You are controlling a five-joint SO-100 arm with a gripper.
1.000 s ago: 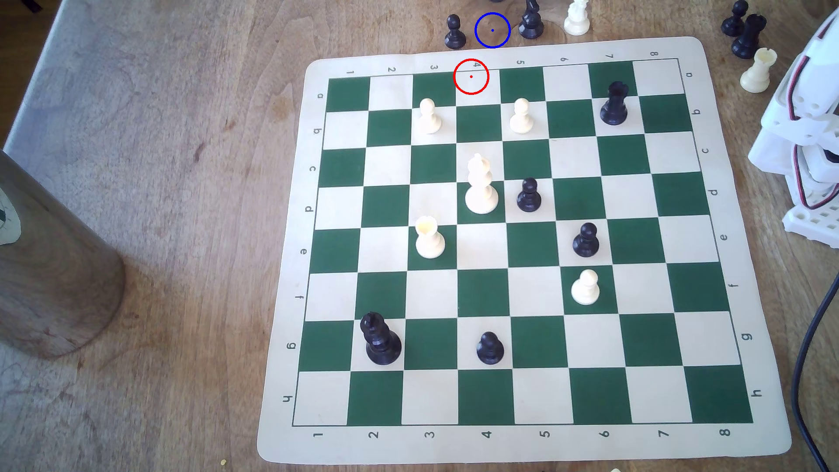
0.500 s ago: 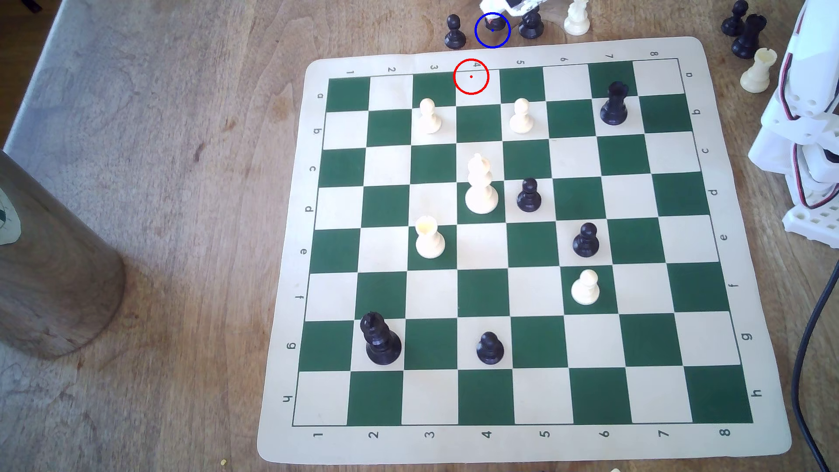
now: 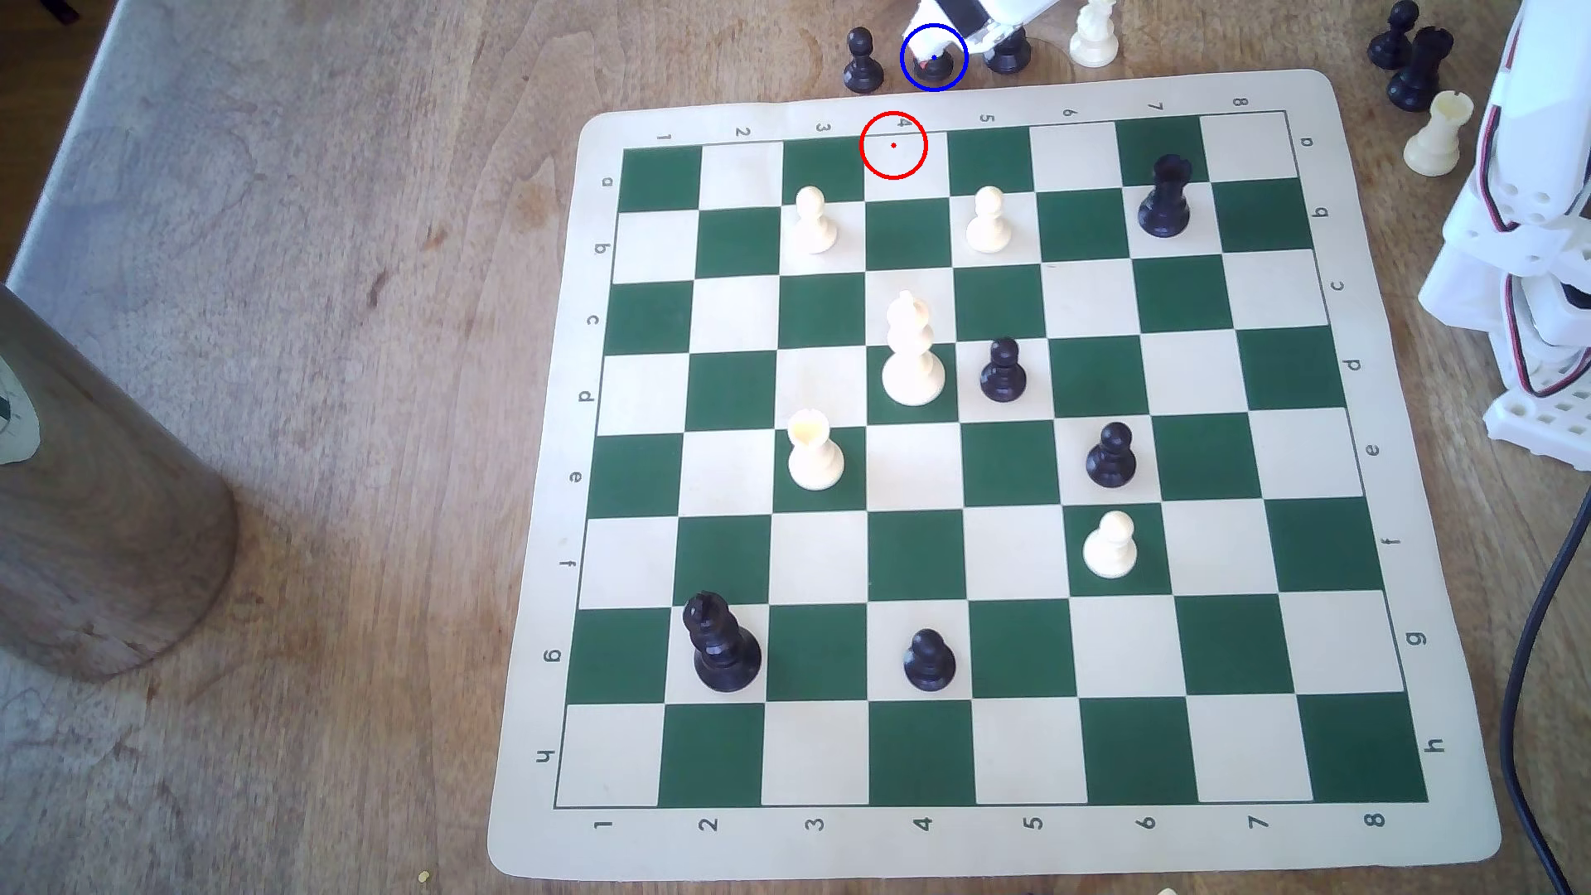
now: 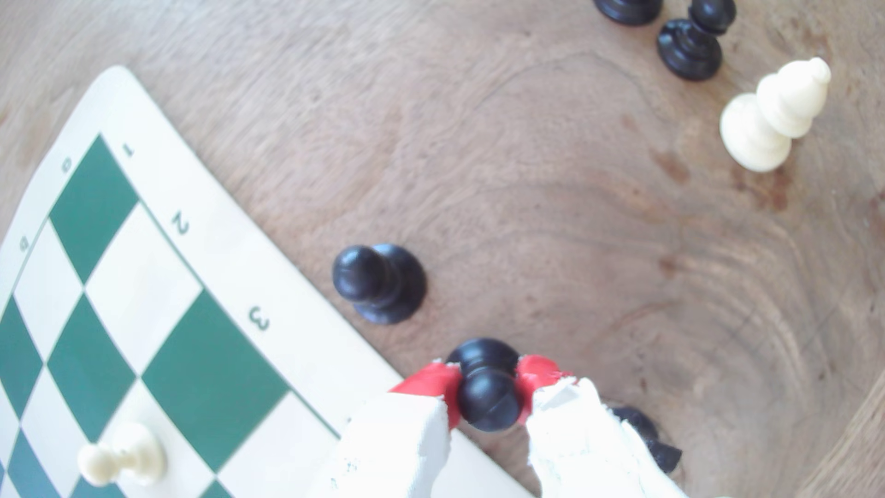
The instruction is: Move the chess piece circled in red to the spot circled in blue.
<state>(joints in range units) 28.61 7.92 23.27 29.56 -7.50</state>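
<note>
- The wooden table is seen in the exterior view, with a brown cylinder standing at the exterior view's left edge.
- The chess mat, green and cream, is laid flat on the table toward the exterior view's right; cream and black pieces are spread over its squares.
- The white arm base is found at the exterior view's right edge, just beside the mat, with a dark cable running below it.
- The gripper is seen in the wrist view with its white fingers and red pads pressed against both sides of the pawn's head, so the pawn is held between them.
- The red ring is drawn over the mat's far border by the number 4, and no piece is seen inside it.
- The blue ring is drawn on bare wood just beyond the mat's far edge.
- The black pawn is placed inside the blue ring; whether its base touches the wood cannot be told.
- Another black pawn stands just beside the ring on the exterior view's left, and a dark piece just beside it on the right.
</note>
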